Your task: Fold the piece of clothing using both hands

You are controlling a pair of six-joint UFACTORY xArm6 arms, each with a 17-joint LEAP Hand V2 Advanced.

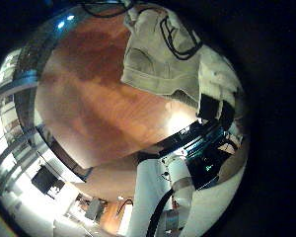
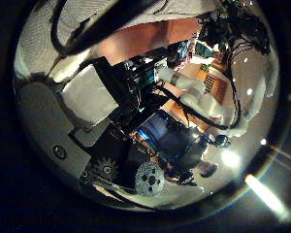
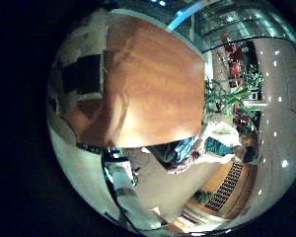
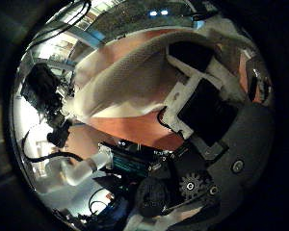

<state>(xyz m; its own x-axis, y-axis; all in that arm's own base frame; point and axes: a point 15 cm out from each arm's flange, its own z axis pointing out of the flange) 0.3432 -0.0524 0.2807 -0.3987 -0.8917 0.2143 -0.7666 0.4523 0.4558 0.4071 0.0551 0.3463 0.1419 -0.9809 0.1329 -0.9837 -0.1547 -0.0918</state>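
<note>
The piece of clothing (image 1: 160, 51) stretches over the wooden table (image 1: 94, 99), right at my left hand (image 1: 213, 102). The left hand's fingers (image 2: 114, 89) are closed on the clothing and hold it. In the right thumb side palm view the clothing (image 4: 125, 85) fills much of the picture, stretched above the table (image 4: 135, 130) toward my left hand. My right hand (image 4: 204, 104) is close over the clothing, fingers reaching to its edge. I cannot see whether those fingers grip the cloth. The cloth's edge (image 3: 81, 44) also shows beside the right hand's fingers (image 3: 86, 77).
A broad bare stretch of tabletop (image 3: 153, 84) spreads beyond the clothing. A white arm (image 1: 156, 197) rises at the table's edge in the left little finger side palm view. Room furniture and plants (image 3: 232, 94) stand past the table.
</note>
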